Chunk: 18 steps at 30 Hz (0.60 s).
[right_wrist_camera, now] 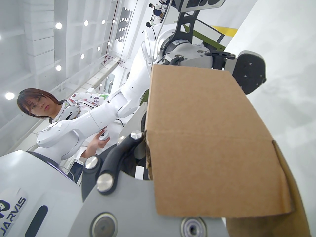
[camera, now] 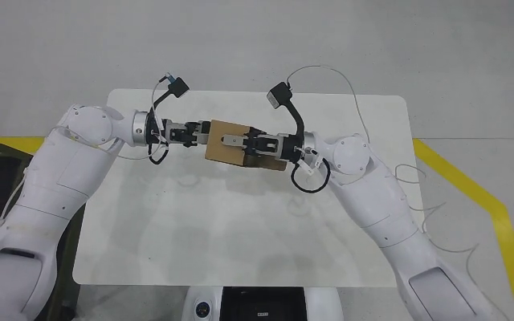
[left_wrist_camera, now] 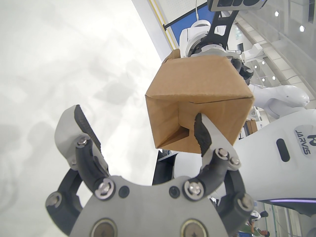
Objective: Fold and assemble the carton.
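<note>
A brown carton is held above the back middle of the white table, folded into a box shape. My right gripper is shut on the carton, one finger lying along its top panel; in the right wrist view the carton hides the fingers. My left gripper is open at the carton's other end. One of its fingertips presses into the folded end flaps of the carton, and the other finger stands apart from the box. A loose flap hangs at the right gripper's end.
The table's bare surface spreads in front of and beside the arms. Yellow floor tape runs past the table's right side. Each wrist's camera bracket rises above the carton.
</note>
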Motion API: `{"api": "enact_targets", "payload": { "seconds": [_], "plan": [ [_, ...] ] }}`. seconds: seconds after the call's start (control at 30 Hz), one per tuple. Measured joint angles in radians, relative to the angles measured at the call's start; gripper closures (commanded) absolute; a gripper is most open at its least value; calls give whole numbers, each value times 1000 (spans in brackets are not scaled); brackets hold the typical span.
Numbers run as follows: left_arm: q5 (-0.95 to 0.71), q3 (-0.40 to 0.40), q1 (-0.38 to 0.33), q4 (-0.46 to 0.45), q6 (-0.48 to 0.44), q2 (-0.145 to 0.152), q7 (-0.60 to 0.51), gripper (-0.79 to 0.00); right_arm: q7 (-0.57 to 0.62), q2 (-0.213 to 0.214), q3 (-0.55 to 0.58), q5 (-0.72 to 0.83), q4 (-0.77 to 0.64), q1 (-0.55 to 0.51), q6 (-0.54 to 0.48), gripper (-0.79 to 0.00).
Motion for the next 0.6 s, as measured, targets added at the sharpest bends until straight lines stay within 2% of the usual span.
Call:
{"api": "enact_targets", "payload": {
  "seconds": [0.6],
  "plan": [
    [-12, 13, -4, 21, 5, -5, -5, -785, 69, 8, 27, 53, -2, -31, -6, 0]
  ]
}}
